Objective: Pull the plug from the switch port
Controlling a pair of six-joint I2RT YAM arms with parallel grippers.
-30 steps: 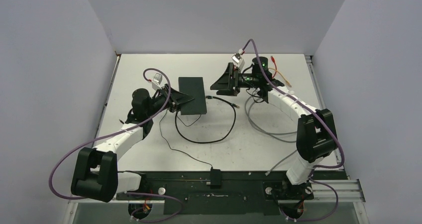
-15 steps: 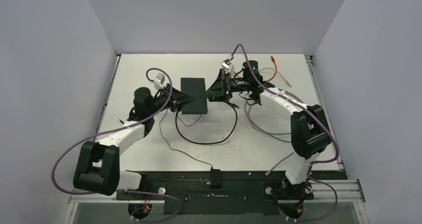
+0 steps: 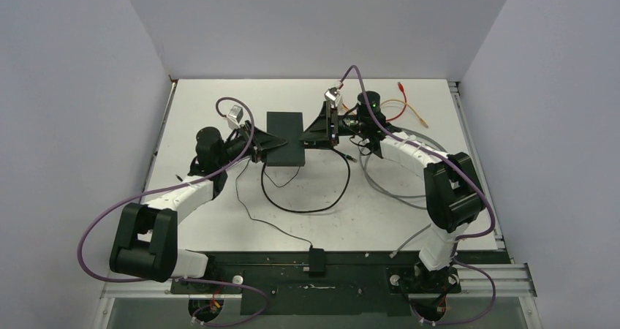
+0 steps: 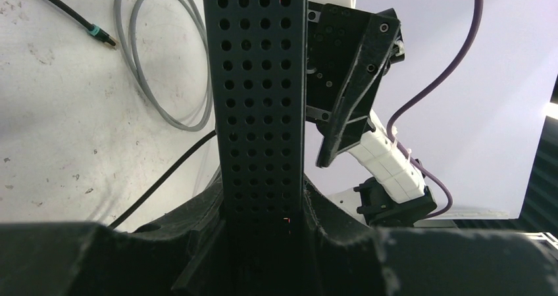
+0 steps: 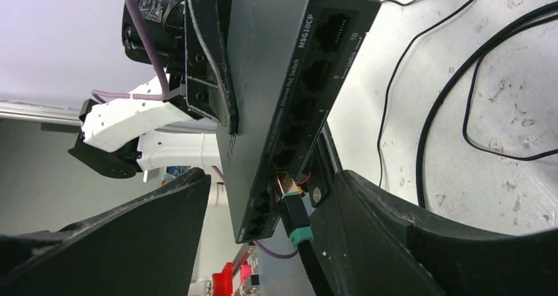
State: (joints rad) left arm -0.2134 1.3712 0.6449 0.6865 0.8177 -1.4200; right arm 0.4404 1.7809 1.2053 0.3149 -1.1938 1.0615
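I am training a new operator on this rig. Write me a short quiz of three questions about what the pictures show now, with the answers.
1. Which claw grips the flat matte-black switch box?
2. The black plug with a teal boot is: A) lying loose beside the box; B) seated in a port of the box; C) resting on top of the box.
3. True or false: the right claw is shut on the plug.

Key:
1. The left claw; the box sits between its fingers.
2. B.
3. False: its fingers stand open, one on each side of the plug.
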